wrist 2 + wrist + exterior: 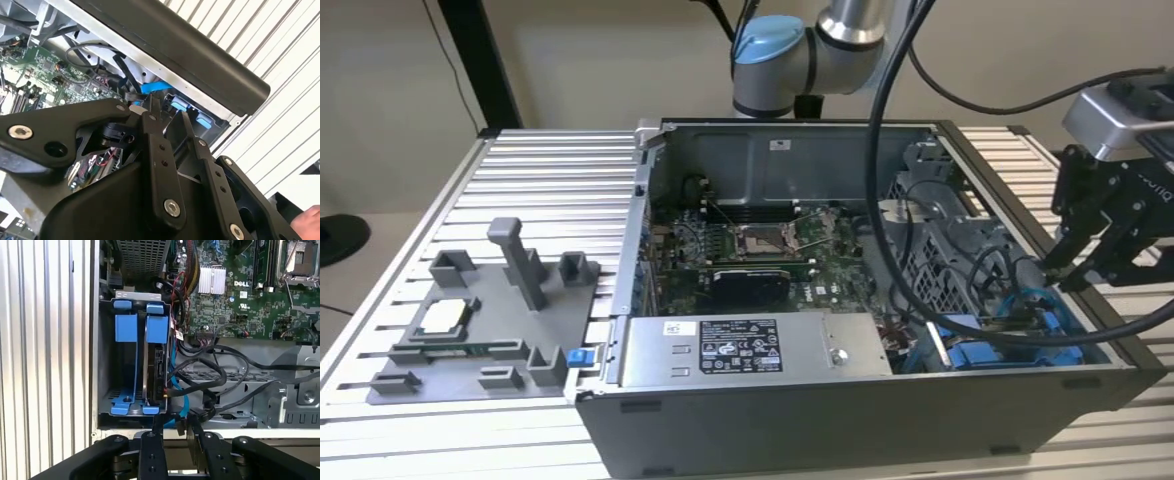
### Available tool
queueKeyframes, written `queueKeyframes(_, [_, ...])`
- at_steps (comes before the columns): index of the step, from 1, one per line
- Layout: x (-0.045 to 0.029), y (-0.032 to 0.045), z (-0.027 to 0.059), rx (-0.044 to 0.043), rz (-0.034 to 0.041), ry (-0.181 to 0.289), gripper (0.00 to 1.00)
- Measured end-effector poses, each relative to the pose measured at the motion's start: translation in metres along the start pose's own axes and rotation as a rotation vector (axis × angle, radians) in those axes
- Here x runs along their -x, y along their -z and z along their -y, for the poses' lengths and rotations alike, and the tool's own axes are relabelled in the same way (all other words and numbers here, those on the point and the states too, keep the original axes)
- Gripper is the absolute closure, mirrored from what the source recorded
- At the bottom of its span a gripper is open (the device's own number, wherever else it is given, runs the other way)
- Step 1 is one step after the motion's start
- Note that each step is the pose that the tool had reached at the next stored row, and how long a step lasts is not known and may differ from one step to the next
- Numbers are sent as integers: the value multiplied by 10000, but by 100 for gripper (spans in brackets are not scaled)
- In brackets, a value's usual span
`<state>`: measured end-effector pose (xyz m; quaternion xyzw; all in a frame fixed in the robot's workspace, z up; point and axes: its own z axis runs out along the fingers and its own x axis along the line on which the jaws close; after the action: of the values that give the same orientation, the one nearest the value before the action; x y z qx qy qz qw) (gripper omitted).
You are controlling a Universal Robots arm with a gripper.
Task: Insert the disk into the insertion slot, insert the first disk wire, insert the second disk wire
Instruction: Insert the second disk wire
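The disk (157, 371) stands edge-on in the insertion slot (106, 345), its blue caddy tabs (156, 329) beside a second blue caddy (126, 327). In the exterior view the blue caddies (981, 355) sit in the case's near corner on that view's right. A blue disk wire (181, 407) runs down along the disk to my gripper (174, 428), which is open at its black end. My gripper (1063, 278) hangs over the case's rim on the exterior view's right. In the second wrist view the gripper (145, 102) is open at the black connector of the blue wire (156, 87).
The open computer case (854, 420) lies on a slatted aluminium table (547, 180). Inside are the motherboard (761, 250), a grey labelled power supply box (747, 350) and loose black cables (220, 380). A grey fixture plate (480, 320) lies on the exterior view's left. A hand (307, 222) shows nearby.
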<state>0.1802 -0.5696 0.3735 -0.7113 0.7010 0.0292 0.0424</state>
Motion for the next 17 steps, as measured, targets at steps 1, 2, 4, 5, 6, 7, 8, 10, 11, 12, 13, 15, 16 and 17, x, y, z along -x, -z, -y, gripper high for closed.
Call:
queueKeyframes(1, [-1, -11, 3, 2, 1, 28, 0])
queueKeyframes(2, [-3, -24, 5, 5, 0, 51, 0])
queueKeyframes(4, [-5, -44, 13, 9, 23, 88, 0])
queueKeyframes(5, [-6, -48, 19, 9, 79, 100, 0])
queueKeyframes(6, [-6, -52, 23, 7, 180, 106, 0])
queueKeyframes(7, [-7, -53, 23, 5, 317, 105, 0])
queueKeyframes(8, [-7, -56, 24, 1, 478, 104, 0])
queueKeyframes(10, [-7, -59, 25, -4, 744, 100, 0])
queueKeyframes(11, [-7, -61, 25, -5, 828, 99, 0])
queueKeyframes(12, [-8, -62, 25, -6, 879, 98, 0])
queueKeyframes(13, [-9, -64, 25, -8, 918, 97, 0])
queueKeyframes(15, [-9, -65, 25, -9, 991, 96, 0])
queueKeyframes(16, [-9, -66, 24, -9, 1009, 95, 0])
queueKeyframes(17, [-9, -66, 24, -9, 1014, 95, 0])
